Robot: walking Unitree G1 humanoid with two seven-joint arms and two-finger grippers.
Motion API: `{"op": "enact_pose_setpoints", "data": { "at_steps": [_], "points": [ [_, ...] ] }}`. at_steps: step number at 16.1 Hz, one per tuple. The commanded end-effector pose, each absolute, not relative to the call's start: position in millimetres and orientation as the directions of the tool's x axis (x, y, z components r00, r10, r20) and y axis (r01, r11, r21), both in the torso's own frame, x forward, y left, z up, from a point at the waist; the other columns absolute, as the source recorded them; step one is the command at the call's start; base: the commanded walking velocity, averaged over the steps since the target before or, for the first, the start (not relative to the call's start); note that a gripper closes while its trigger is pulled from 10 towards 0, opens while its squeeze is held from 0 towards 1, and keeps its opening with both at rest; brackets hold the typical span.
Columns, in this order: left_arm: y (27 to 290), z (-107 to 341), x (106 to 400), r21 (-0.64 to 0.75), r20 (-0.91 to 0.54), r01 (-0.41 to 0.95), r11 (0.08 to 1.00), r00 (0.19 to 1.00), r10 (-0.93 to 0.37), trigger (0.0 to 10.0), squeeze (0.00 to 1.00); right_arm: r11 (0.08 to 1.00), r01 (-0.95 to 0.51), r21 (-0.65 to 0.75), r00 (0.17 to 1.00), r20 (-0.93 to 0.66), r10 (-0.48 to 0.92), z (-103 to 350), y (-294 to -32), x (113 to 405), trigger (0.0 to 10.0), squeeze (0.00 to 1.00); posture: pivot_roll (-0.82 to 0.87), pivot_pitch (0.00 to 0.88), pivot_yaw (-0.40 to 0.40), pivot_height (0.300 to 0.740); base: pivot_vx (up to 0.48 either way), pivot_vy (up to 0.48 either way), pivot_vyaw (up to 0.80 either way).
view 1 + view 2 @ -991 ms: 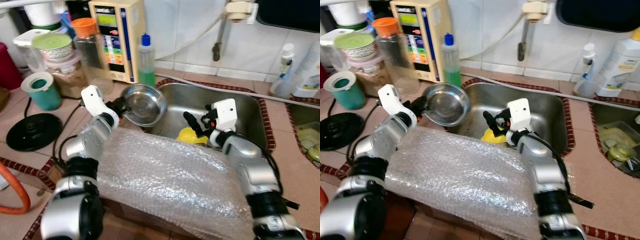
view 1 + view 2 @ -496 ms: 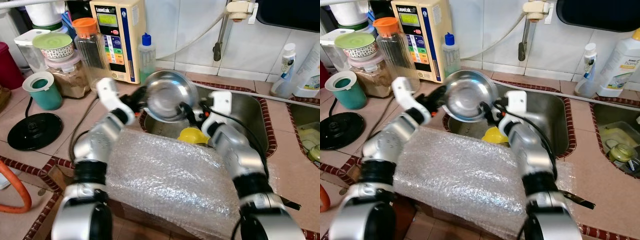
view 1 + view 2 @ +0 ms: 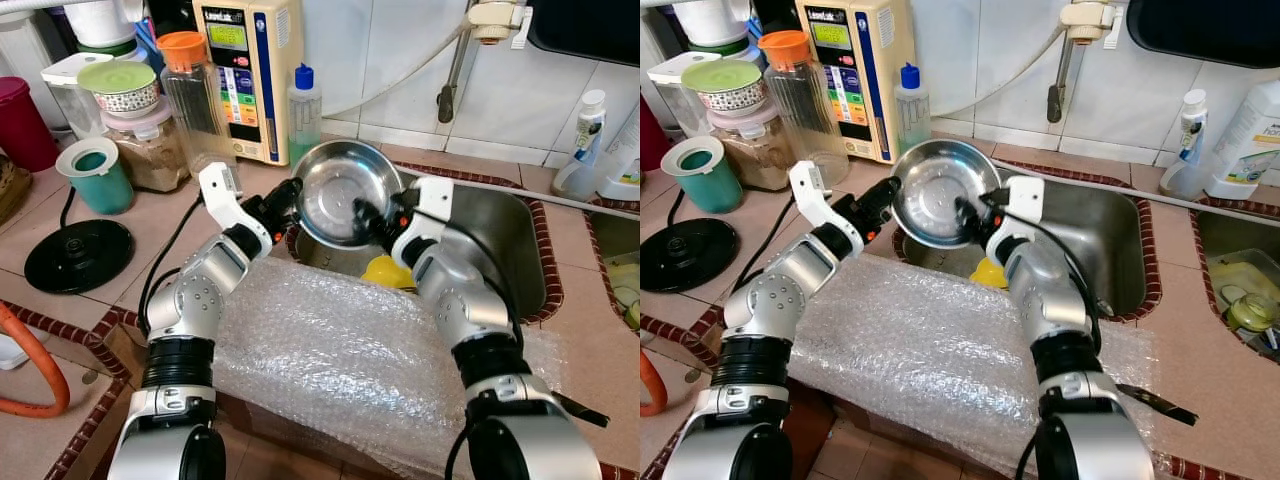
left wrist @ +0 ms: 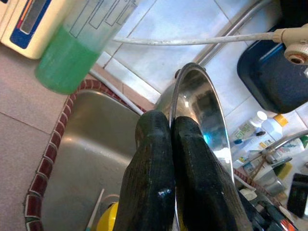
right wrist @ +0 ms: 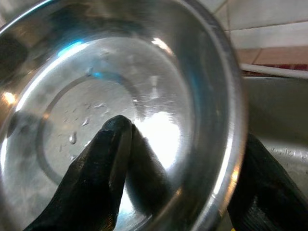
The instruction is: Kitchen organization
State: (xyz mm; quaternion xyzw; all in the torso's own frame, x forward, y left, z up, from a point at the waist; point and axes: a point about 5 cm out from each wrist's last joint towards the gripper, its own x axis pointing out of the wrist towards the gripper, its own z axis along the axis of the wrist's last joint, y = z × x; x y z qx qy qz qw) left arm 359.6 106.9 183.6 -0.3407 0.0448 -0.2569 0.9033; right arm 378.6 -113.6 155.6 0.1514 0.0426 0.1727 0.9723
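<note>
A shiny steel bowl point(image 3: 340, 190) is held up on edge over the left end of the sink point(image 3: 510, 230), its hollow facing me. My left gripper point(image 3: 285, 198) is shut on the bowl's left rim; in the left wrist view both black fingers point(image 4: 149, 168) pinch the thin rim point(image 4: 202, 106). My right gripper point(image 3: 365, 215) is at the bowl's right rim and stands open. In the right wrist view one finger point(image 5: 103, 163) lies inside the bowl point(image 5: 120, 72) and the other sits outside the rim.
Bubble wrap point(image 3: 340, 350) covers the counter edge under both arms. A yellow object point(image 3: 385, 270) lies in the sink. A water purifier point(image 3: 245, 70), green soap bottle point(image 3: 303, 110), jars point(image 3: 190, 90), teal cup point(image 3: 95, 175) and black round base point(image 3: 78, 255) crowd the left; bottles point(image 3: 585, 140) stand right.
The left gripper carried the bowl up and to the right, from the sink's left rim to above the sink. The right gripper moved to meet the bowl's right rim.
</note>
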Motion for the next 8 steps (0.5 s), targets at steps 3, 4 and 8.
{"op": "enact_pose_setpoints", "data": {
  "at_steps": [3, 4, 8],
  "points": [
    [101.9, 190.2, 356.9, -0.630, 0.117, 0.478, 0.612, 0.838, -0.534, 0.0, 0.00, 0.890, -0.276, 0.364, 0.952, -0.027, 0.306, 157.6, -120.2, 382.8, 0.0, 0.00, 0.09, 0.000, 0.030, 0.740, 0.000, 0.000, 0.00],
    [103.2, 191.0, 356.3, -0.629, 0.120, 0.479, 0.613, 0.838, -0.532, 0.0, 0.00, 0.885, -0.264, 0.383, 0.954, -0.029, 0.297, 156.3, -121.7, 383.5, 0.0, 0.00, 0.09, 0.000, 0.032, 0.740, 0.000, 0.000, 0.00],
    [105.0, 189.9, 354.9, -0.627, 0.111, 0.476, 0.617, 0.838, -0.535, 0.0, 0.00, 0.869, -0.249, 0.428, 0.959, -0.017, 0.283, 160.6, -124.0, 386.8, 0.0, 0.00, 0.09, 0.000, 0.037, 0.740, 0.000, 0.000, 0.00]
  ]
}}
